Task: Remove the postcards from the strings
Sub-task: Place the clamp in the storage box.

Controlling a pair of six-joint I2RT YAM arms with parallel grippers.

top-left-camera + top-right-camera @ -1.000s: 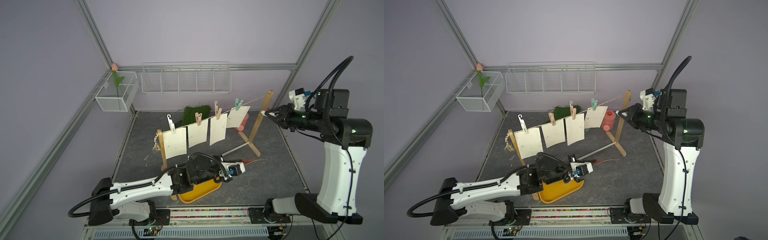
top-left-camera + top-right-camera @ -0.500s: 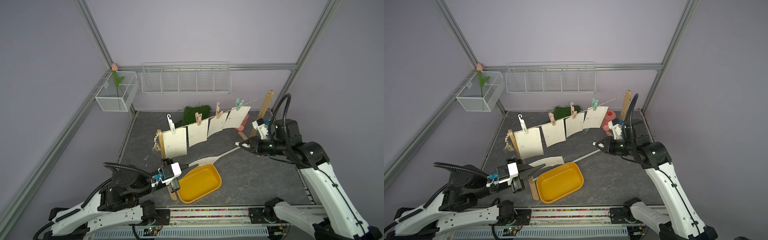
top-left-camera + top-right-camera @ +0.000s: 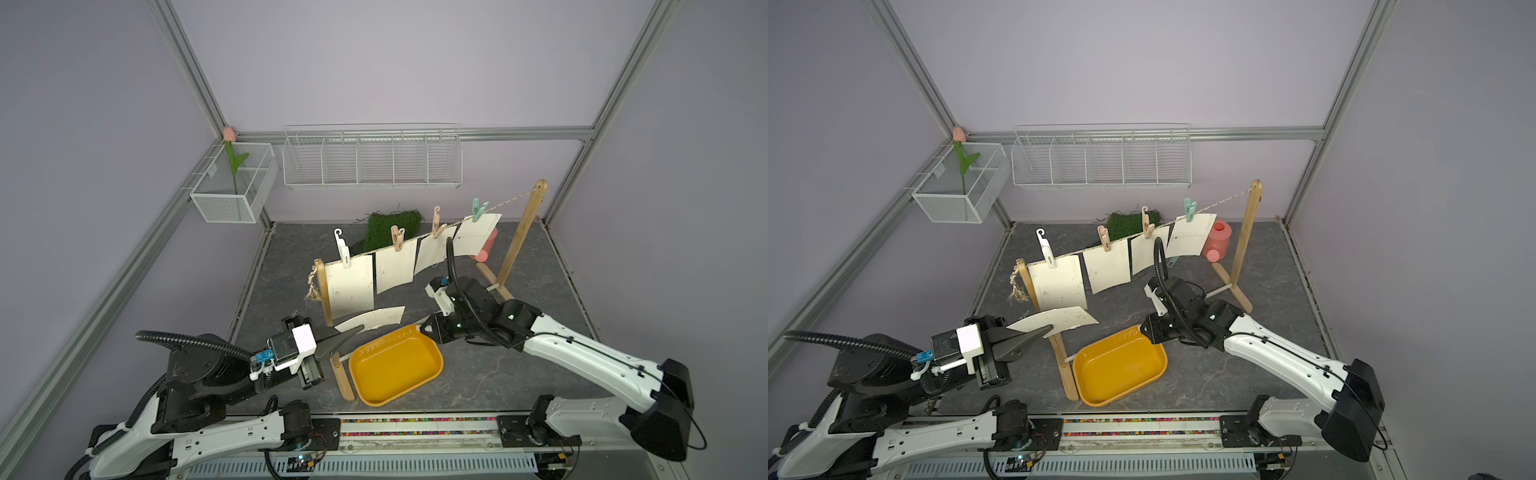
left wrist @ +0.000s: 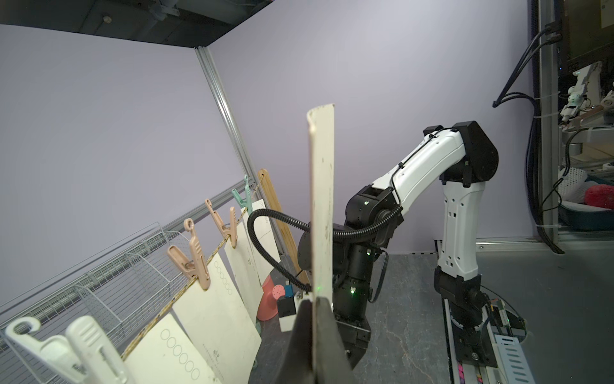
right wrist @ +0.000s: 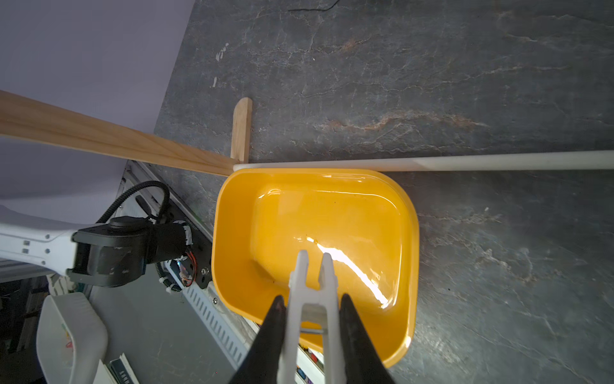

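Clearly, in both top views the left gripper (image 3: 355, 332) is clamped on 1 cream-white rectangular paper postcard (image 3: 374, 319). It holds the card flat and clear of the thin twisted beige-and-white string (image 3: 505, 202), likely so it cannot snag. 4 more postcards (image 3: 349, 286) hang pegged there. The right gripper (image 3: 426, 330) hovers at the far corner of the rounded yellow plastic tray (image 3: 438, 365), which holds nothing. The white wire wall basket (image 3: 372, 158) looks empty too.

From the left wrist, the held postcard (image 4: 321, 206) shows edge-on between the closed fingers, with the string (image 4: 146, 331) beside it.

From the right wrist, the right gripper (image 5: 312, 299) pinches a white plastic clothespin (image 5: 312, 282) above the tray (image 5: 413, 232), probably to drop it inside.
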